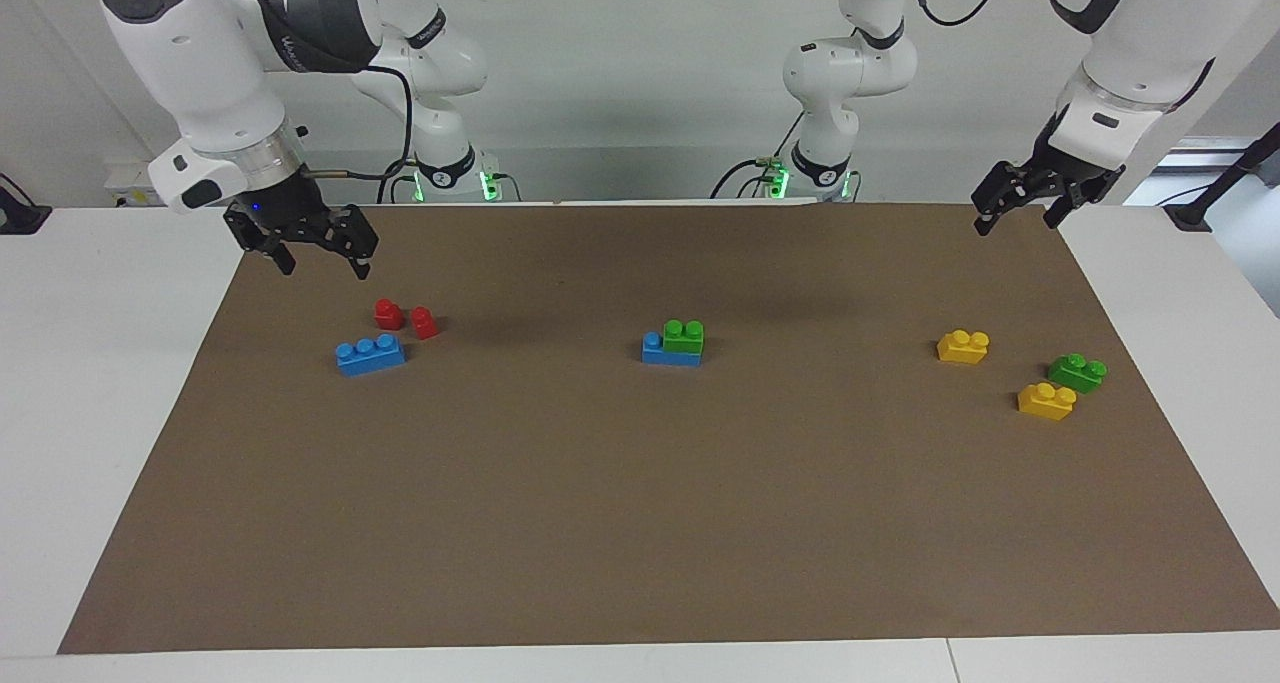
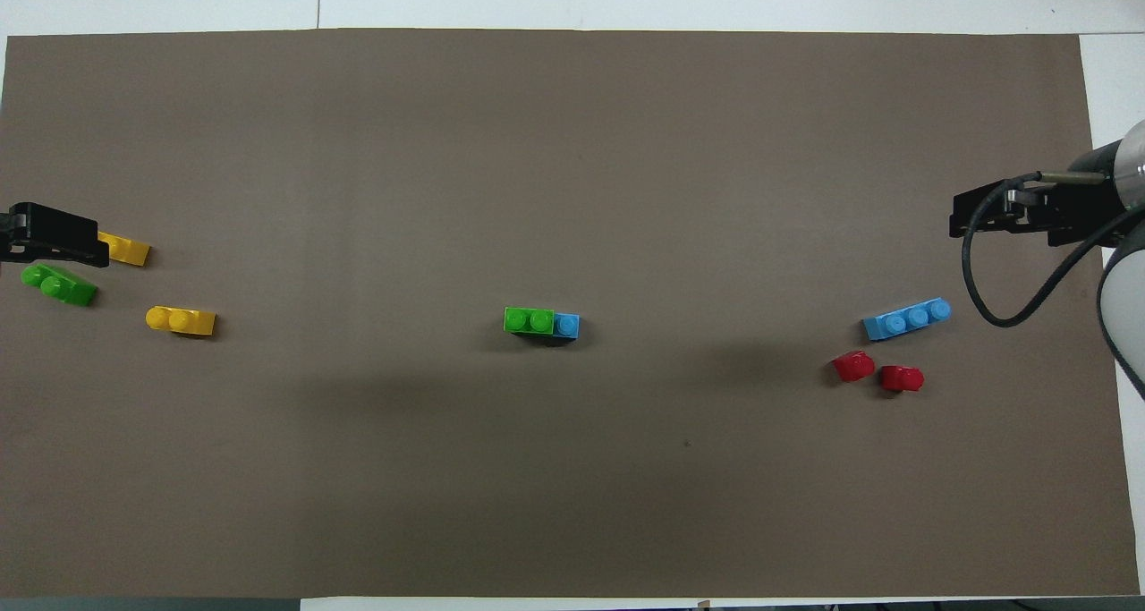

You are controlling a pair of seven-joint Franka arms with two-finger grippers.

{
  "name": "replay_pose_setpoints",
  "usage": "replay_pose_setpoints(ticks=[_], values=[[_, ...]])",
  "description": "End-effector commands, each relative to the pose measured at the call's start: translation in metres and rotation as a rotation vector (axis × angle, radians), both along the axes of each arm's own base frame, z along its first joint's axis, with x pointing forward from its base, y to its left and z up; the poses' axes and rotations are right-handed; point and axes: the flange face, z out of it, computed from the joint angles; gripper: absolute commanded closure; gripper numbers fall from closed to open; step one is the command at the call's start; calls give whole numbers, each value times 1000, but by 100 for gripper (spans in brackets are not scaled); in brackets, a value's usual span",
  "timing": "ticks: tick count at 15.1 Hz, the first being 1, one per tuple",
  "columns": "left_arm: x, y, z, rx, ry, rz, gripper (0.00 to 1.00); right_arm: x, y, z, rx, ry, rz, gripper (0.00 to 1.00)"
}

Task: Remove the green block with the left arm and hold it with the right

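End effectors [image 1: 318, 259] [image 1: 1018, 217] high, at mat [image 1: 640, 523] edges

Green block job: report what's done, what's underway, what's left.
Nothing looks done: the green block still sits stacked on the blue brick mid-mat. Nothing is in hand: the left pincer and right pincer hang open and empty at their ends of the mat. Left: right pincer holds the blue brick, left pulls the green block off.

On the brown mat [image 1: 640, 523], a loose blue three-stud brick [image 1: 370, 353] lies beside two small red bricks [image 1: 405, 318] toward the right arm's end, while two yellow bricks [image 1: 963, 346] flank a stray green brick [image 1: 1077, 372] at the left arm's end.
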Motion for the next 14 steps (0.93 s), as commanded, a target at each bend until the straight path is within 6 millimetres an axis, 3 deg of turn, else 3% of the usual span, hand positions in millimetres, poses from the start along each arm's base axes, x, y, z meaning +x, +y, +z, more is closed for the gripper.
replay_pose_setpoints(ticks=[1,14], values=[[-2,-1,7,7,-16,-15,0,-3,0,1,13,0,-24,0],[-10,-2,1,8,5,-11,0,-4,1,3,13,-1,-25,0]])
